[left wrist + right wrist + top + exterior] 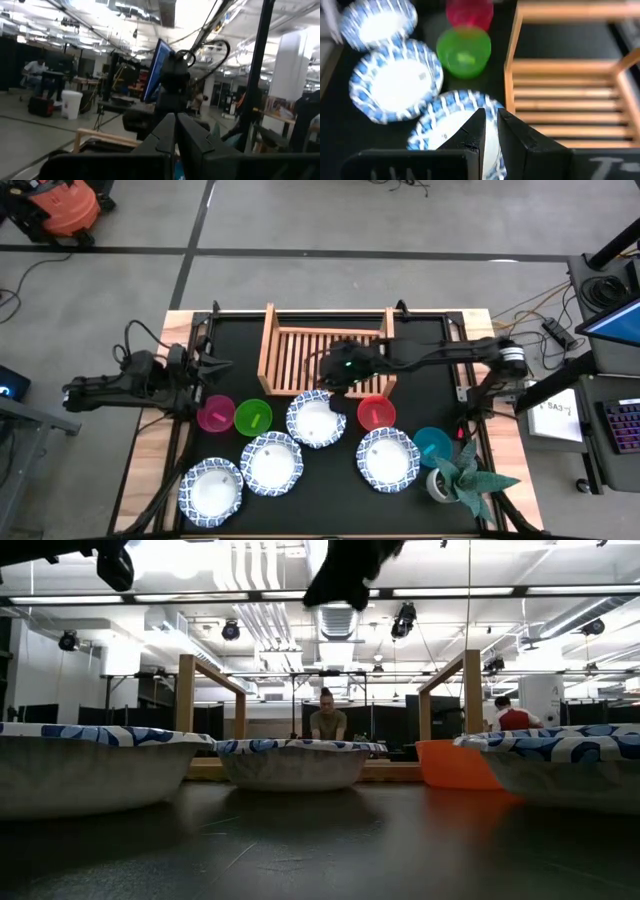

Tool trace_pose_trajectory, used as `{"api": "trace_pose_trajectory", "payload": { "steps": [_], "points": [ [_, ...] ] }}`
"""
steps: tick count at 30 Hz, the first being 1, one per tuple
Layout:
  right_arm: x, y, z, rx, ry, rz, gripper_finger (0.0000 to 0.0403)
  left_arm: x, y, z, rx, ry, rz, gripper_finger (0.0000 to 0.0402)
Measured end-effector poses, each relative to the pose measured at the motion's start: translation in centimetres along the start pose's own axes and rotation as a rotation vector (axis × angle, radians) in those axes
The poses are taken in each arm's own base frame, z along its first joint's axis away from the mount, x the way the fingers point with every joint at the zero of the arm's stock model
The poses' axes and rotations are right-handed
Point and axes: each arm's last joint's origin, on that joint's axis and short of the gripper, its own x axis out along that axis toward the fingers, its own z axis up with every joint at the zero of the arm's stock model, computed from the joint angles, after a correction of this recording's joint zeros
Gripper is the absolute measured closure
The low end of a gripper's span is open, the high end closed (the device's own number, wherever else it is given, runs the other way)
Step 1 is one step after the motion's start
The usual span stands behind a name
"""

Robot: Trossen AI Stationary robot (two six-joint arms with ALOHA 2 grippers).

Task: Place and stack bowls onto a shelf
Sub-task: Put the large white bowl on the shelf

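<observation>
While my left arm waits at the left edge of the surface, its fingers pressed narrow together and holding nothing, I see the black mat surface framed by pale wood, standing on a grey floor with dark seams. An orange shop vacuum sits on the floor at the far left.

Left to right on the mat lie a wide white bowl with a blue-patterned rim, a small pink plastic bowl, a small green plastic bowl, a second blue-rimmed white bowl, a third, a small red plastic bowl, a fourth blue-rimmed bowl, a small teal plastic bowl and a small pot with a spiky teal-green plant.

The light-brown wooden slatted shelf stands at the back, bare of bowls. My right fingers hover over its front rail and the third bowl's rim, nearly closed, gripping nothing.

From table height the room shows bright ceiling lights and a seated person beyond. At the right, a monitor, a keyboard and a paper sheet whose writing I cannot read.
</observation>
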Motion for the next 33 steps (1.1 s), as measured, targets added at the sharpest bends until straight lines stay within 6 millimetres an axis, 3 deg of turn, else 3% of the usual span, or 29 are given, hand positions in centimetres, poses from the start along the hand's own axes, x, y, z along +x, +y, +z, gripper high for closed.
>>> {"api": "trace_pose_trajectory", "payload": {
  "steps": [7,13,17,25,28,33],
  "points": [
    [5.4,-0.5,-2.0,0.009,0.129,-0.001,0.0365,-0.1,-0.1,0.4,0.014,0.038,0.007,0.0402],
    [8.6,-0.8,-3.5,0.019,0.207,-0.002,0.0365,-0.1,0.0,0.3,0.056,0.037,0.030,0.0402],
    [9.7,-1.0,-3.3,0.010,0.211,-0.013,0.0364,-0.1,0.3,0.3,0.067,0.028,0.109,0.0402],
    [11.1,-1.6,-2.7,0.084,0.209,-0.212,0.0361,0.1,0.4,0.2,0.108,0.035,0.161,0.0402],
    [11.6,-1.7,-2.6,0.074,0.231,-0.224,0.0335,0.1,0.4,0.2,0.108,0.033,0.165,0.0402],
    [12.0,-1.8,-2.7,0.034,0.285,-0.217,0.0252,0.1,0.4,0.2,0.131,0.034,0.165,0.0402]
  ]
}}
